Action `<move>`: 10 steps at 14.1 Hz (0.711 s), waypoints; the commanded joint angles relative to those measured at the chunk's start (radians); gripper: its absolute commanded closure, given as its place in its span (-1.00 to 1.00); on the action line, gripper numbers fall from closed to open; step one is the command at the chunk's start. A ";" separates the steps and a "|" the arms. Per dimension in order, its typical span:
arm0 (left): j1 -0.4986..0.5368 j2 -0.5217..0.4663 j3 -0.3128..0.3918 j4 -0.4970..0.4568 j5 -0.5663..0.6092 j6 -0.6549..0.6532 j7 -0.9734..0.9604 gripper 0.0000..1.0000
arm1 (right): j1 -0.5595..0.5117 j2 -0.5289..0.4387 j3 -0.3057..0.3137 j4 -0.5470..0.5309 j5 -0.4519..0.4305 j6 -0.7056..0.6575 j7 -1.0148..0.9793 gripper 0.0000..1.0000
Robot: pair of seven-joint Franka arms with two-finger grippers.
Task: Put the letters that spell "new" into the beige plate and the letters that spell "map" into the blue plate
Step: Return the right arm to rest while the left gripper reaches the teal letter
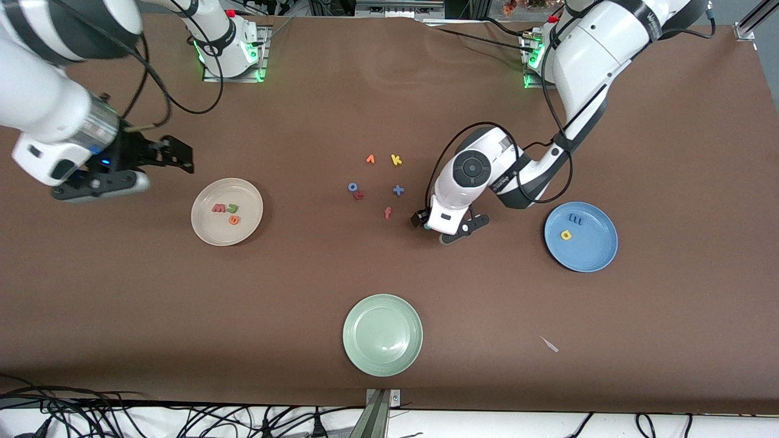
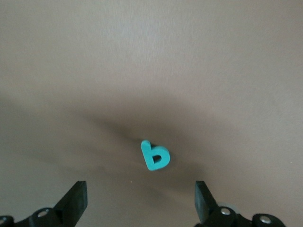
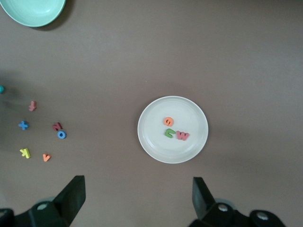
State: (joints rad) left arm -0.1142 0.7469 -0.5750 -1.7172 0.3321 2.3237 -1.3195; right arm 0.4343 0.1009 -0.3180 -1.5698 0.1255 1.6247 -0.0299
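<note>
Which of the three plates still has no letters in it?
The pale green round plate, nearest the front camera. The beige plate holds three foam letters, and the blue plate holds two.

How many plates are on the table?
3: beige plate toward the right arm's end, blue plate toward the left arm's end, green plate between them, nearest the front camera.

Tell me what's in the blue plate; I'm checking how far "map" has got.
The blue plate holds a blue m and a yellow a. The teal p lies on the table under the open left claw.
</note>
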 commanded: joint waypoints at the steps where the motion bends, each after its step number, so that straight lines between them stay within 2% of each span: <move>1: -0.094 0.019 0.085 0.019 -0.008 0.011 -0.050 -1.00 | -0.195 -0.093 0.179 -0.045 -0.055 -0.016 0.005 -1.00; 3: -0.154 0.028 0.141 0.019 -0.010 0.060 -0.079 -0.96 | -0.278 -0.108 0.278 -0.065 -0.080 -0.014 0.013 -1.00; 8: -0.157 0.029 0.149 0.021 -0.008 0.077 -0.087 -0.59 | -0.286 -0.110 0.287 -0.069 -0.086 -0.017 -0.004 -1.00; 10: -0.154 0.029 0.150 0.021 -0.005 0.077 -0.081 -0.43 | -0.289 -0.098 0.280 -0.043 -0.087 -0.073 -0.001 -1.00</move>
State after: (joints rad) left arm -0.2631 0.7766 -0.4336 -1.7079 0.3321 2.3988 -1.4062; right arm 0.1673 0.0118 -0.0498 -1.6213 0.0544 1.5957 -0.0289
